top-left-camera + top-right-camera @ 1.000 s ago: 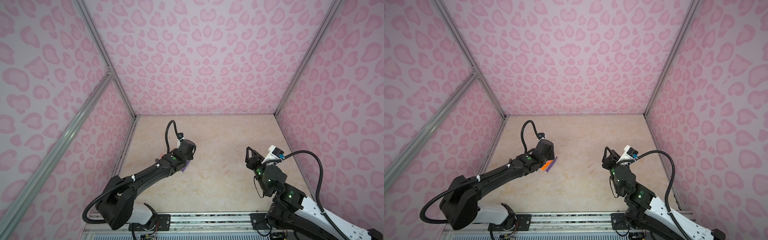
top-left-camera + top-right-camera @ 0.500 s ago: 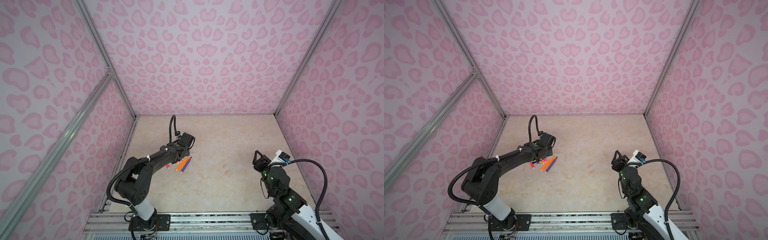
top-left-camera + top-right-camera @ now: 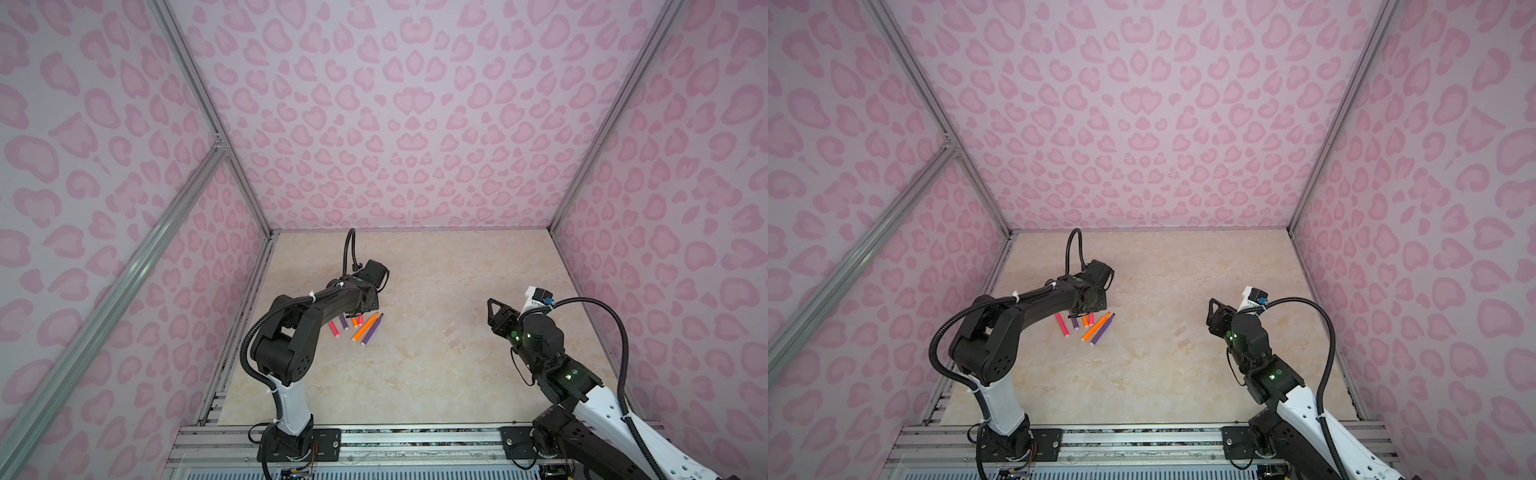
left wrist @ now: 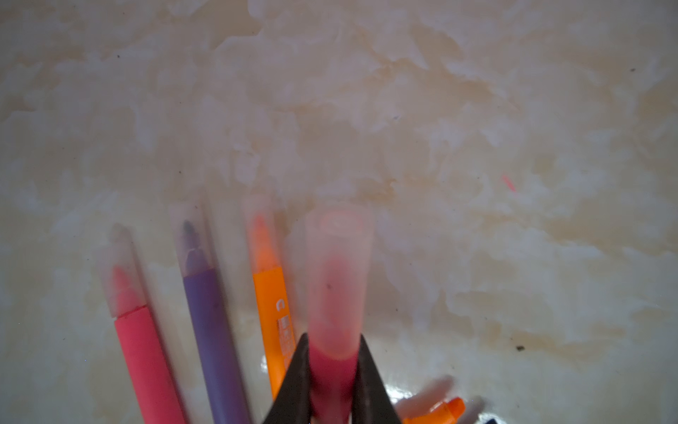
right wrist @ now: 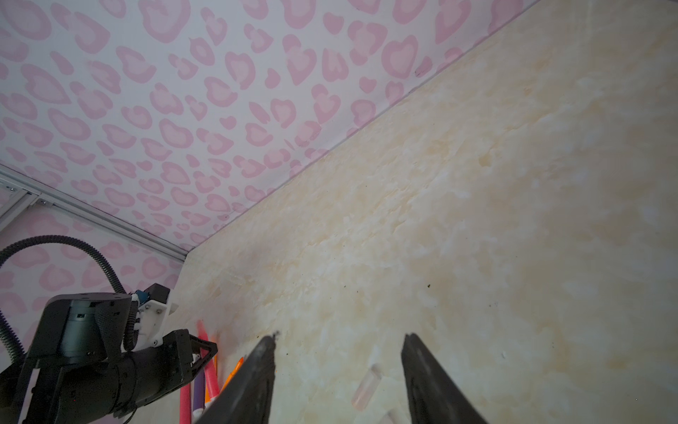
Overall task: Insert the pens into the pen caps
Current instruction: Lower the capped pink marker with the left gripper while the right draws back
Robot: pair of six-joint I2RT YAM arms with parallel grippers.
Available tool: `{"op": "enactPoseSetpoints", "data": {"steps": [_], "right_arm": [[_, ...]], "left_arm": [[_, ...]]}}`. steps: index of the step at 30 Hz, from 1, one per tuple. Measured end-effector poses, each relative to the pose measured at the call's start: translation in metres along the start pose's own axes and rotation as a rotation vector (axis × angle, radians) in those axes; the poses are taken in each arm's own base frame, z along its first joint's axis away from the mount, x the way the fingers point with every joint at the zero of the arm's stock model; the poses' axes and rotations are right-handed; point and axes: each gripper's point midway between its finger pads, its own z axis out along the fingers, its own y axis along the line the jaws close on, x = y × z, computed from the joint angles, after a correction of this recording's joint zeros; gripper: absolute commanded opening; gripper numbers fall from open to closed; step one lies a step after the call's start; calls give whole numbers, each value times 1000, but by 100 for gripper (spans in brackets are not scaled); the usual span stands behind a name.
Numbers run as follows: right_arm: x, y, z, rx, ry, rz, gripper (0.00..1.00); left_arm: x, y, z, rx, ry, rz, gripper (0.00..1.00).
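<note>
Top views bright; wrist views dimmer, blurred.

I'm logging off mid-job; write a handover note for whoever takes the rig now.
Left gripper: jaws shut on a capped pink-red pen.
Right gripper: open, empty, near two loose clear caps.
Done: four pens capped; the other pink-red pen, a capped purple pen and a capped orange pen lie beside the held one.
Left: cap the bare orange pen and bare purple pen.
</note>
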Motion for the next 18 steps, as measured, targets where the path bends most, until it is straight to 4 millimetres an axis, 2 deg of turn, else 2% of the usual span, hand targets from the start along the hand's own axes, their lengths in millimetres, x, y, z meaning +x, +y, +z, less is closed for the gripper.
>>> {"op": "enactPoseSetpoints", "data": {"steps": [8, 18], "right_arm": [[-7, 7, -10, -45, -20, 12, 58], [-15, 4, -27, -79, -67, 31, 59]], "left_arm": [[7, -12, 14, 43, 65, 19, 4], [13, -17, 17, 72, 99, 17, 18]]}}
